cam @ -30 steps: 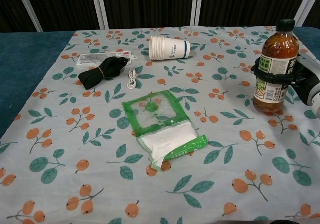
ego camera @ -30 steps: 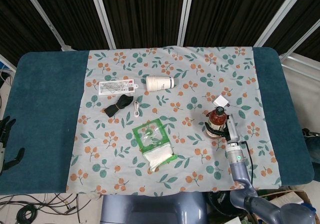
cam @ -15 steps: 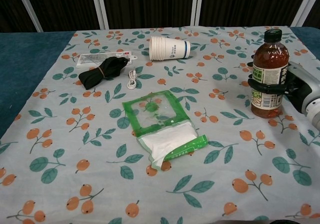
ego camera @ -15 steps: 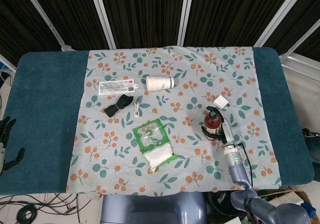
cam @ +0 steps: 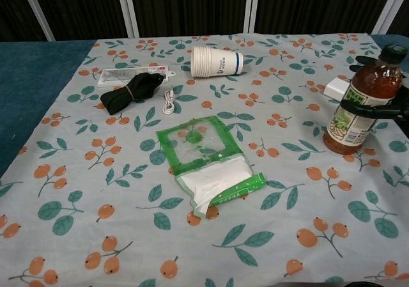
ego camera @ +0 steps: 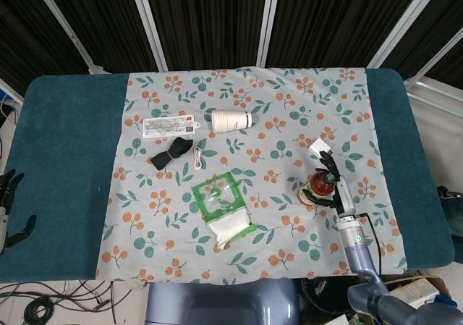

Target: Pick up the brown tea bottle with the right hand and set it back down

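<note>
Over on the right of the floral cloth (cam: pixel 96 191), the right hand (ego camera: pixel 335 187) has its dark fingers (cam: pixel 377 110) clamped round the brown tea bottle (cam: pixel 359 105), a smooth plastic cylinder leaning slightly, amber tea filling it. Nearby lie ribbed paper cups (cam: pixel 216 61) on their side and a green zip bag (cam: pixel 208 165) holding white powder. At the table's far-left edge, the left hand (ego camera: pixel 9 202) hangs with fingers apart.

In the chest view the right hand (cam: pixel 383 108) is mostly cut off by the right edge, dark fingers alone showing around the brown tea bottle (cam: pixel 361 101). The left hand (ego camera: pixel 9 202) is partly cropped at the head view's left edge, its pose unclear.
</note>
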`<state>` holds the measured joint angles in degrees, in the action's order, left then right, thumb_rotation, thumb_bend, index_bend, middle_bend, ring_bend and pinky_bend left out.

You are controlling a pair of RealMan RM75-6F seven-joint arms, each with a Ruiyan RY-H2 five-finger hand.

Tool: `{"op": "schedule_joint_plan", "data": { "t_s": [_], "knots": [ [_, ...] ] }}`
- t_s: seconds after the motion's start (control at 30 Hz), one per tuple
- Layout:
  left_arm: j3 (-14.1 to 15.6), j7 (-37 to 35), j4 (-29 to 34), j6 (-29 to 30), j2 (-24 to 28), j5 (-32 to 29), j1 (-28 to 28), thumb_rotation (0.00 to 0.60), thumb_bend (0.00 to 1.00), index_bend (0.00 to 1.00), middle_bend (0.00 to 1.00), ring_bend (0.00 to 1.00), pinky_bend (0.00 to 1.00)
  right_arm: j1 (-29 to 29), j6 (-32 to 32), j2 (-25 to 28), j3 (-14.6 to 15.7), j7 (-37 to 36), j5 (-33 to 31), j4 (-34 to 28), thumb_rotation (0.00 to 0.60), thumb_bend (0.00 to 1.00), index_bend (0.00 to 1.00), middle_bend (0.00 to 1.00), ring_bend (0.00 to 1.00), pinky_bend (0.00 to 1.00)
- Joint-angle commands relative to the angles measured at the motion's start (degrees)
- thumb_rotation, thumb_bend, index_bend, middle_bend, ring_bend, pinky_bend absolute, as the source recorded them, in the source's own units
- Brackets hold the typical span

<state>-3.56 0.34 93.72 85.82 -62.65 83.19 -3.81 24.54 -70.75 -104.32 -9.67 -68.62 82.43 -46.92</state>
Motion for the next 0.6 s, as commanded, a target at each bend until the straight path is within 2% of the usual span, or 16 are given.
{"op": "schedule_joint_plan", "data": {
  "t_s": [0.03,0.17,0.37,0.5,0.6],
  "knots": [
    [0.0,0.0,0.0,0.1,0.0,0.0,0.0,0.6,0.37,0.03,0.0,0.0,0.0,-1.6,-1.3,2.4,1.2,0.2,0.8,-2.4,0.6,0.14,0.0,0.03,0.07,0.17],
    [0.0,0.0,0.2,0.1,0.0,0.1,0.1,0.6,0.37,0.03,0.0,0.0,0.0,-2.9,-1.5,7.2,3.8,1.3,3.1,-6.1,0.6,0.18,0.0,0.06,0.07,0.17],
    [0.1,0.1,0.2,0.2,0.0,0.2,0.1,0.6,0.37,0.03,0.0,0.0,0.0,-4.0,-2.0,15.1,7.1,5.9,6.2,-12.5,0.6,0.18,0.0,0.06,0.08,0.17],
    [0.1,0.0,0.4,0.5,0.0,0.4,0.2,0.6,0.37,0.03,0.0,0.0,0.0,-4.3,-1.9,23.7,9.7,9.8,8.8,-19.6,0.6,0.18,0.0,0.06,0.08,0.17],
    [0.1,0.0,0.4,0.6,0.0,0.5,0.3,0.6,0.37,0.03,0.0,0.0,0.0,-4.7,-1.9,29.2,10.5,13.7,9.1,-24.1,0.6,0.18,0.0,0.06,0.08,0.17]
  ]
}}
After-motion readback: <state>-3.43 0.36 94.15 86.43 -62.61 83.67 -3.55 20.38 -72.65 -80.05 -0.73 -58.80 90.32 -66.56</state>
